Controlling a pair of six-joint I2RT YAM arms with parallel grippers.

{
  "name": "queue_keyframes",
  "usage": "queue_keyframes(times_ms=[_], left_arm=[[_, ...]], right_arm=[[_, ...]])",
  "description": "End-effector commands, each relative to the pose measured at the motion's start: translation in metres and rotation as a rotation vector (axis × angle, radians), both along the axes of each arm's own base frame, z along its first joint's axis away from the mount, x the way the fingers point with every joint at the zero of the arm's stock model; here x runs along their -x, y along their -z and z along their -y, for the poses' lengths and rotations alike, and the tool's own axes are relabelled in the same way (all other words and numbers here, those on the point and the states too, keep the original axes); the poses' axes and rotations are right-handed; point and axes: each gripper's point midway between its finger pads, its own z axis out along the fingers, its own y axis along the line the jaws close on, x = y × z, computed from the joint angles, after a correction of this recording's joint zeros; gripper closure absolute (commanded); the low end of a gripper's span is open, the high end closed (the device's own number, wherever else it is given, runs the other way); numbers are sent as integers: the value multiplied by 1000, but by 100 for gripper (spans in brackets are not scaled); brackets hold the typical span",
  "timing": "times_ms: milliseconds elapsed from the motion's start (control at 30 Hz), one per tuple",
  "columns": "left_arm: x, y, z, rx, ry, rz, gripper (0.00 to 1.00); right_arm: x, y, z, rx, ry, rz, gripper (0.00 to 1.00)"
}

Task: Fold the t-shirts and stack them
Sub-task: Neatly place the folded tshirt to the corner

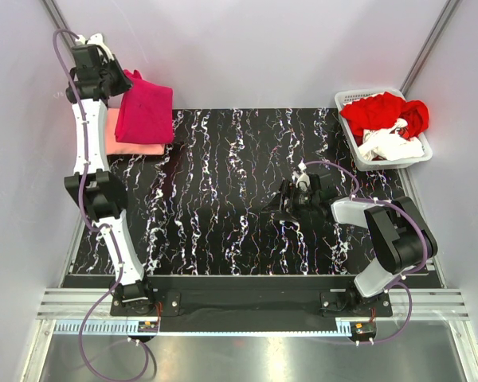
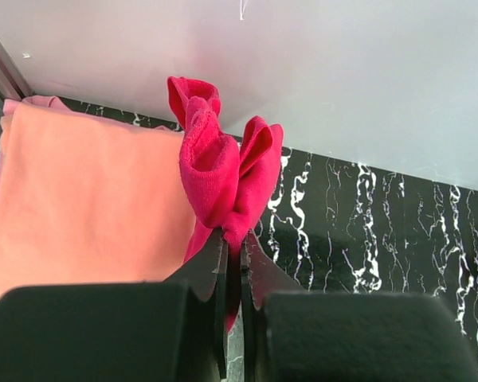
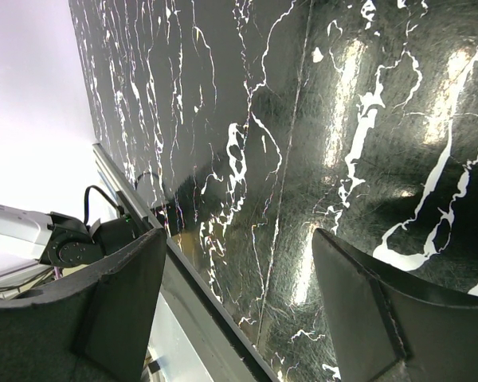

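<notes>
A folded magenta-pink t-shirt (image 1: 146, 110) hangs above a folded salmon-pink t-shirt (image 1: 121, 137) at the table's back left corner. My left gripper (image 2: 233, 239) is shut on a bunched edge of the magenta t-shirt (image 2: 223, 171), lifting it above the salmon t-shirt (image 2: 88, 199). In the top view the left gripper (image 1: 119, 79) is at the shirt's far left corner. A red t-shirt (image 1: 378, 113) and a white t-shirt (image 1: 392, 146) lie crumpled in the basket. My right gripper (image 1: 283, 200) hovers open over the middle of the table with nothing between its fingers (image 3: 111, 302).
The white slatted basket (image 1: 346, 100) stands at the back right corner. The black marbled tabletop (image 1: 223, 199) has grey walls behind and at both sides. The table's near metal rail (image 3: 199, 294) shows in the right wrist view.
</notes>
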Motion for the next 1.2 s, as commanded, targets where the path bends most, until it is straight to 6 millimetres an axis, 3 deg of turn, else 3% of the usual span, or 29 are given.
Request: queue_keyframes(times_ms=[0,367,800,967,1167], left_arm=[[-10,-29,-10,-46,0,110,95],[-36,21,-32,-99,-25,62,93],[-60,19,-82,-300,-169,139,91],[-65,33,-102,-374,-243,121,91],[-71,18,-117,-484,-330,175,86]], right_arm=[[-6,-7,-2,-30,-13,32,19],[-7,-6,-3,-32,-12,26,19],[-8,-5,-4,-39,-12,14,19],[-8,-4,-4,-44,-17,10,19],[-9,-4,-4,-51,-15,8,19]])
